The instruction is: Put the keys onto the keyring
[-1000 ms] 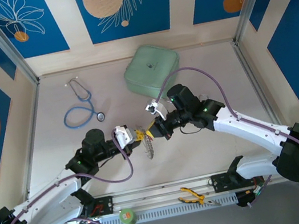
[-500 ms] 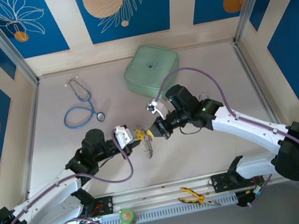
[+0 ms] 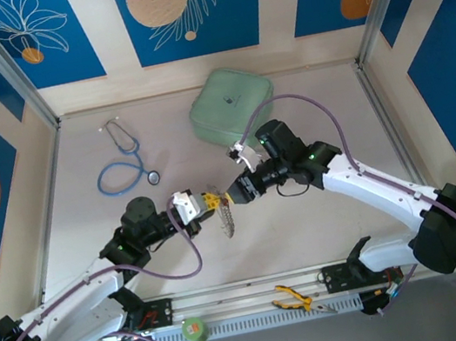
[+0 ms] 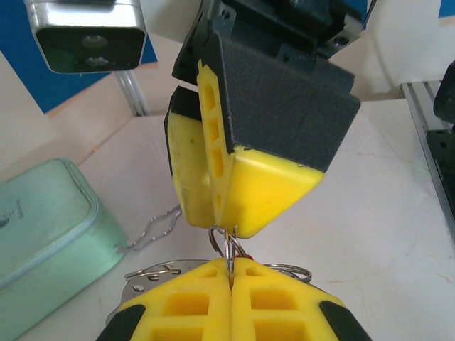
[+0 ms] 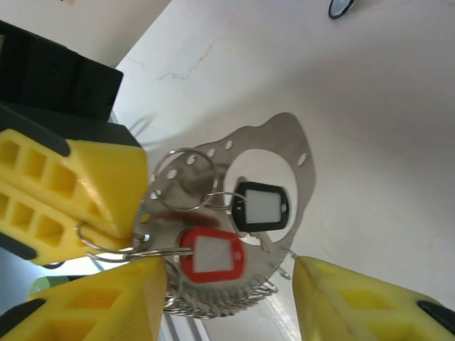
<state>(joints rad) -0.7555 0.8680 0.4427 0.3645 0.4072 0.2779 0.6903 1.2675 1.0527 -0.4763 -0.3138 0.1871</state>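
Alt text: The left gripper (image 4: 232, 275) has its jaws pressed shut on a thin wire of the keyring (image 3: 226, 220), held only by the very fingertips. Seen from above, the right gripper (image 5: 227, 273) faces it from three o'clock, almost tip to tip, with its jaws wide apart and clamping nothing.

A red key tag (image 5: 212, 256) hangs just above those open fingers, with a black key tag (image 5: 261, 206) at its one o'clock. Both lie against a flat silver plate (image 5: 274, 153) with a large hole. The bunch dangles over the table (image 3: 310, 235) at the left gripper's five o'clock.

It is hard to tell whether the red tag's small ring is already threaded onto the wire.

Risks:
- The fingertip pinch on the slick wire could slip and drop the whole bunch.
- The loose load may swing.
- The right fingers, if they close, could catch a tag instead of a ring, or knock the left fingers and jar the wire free.
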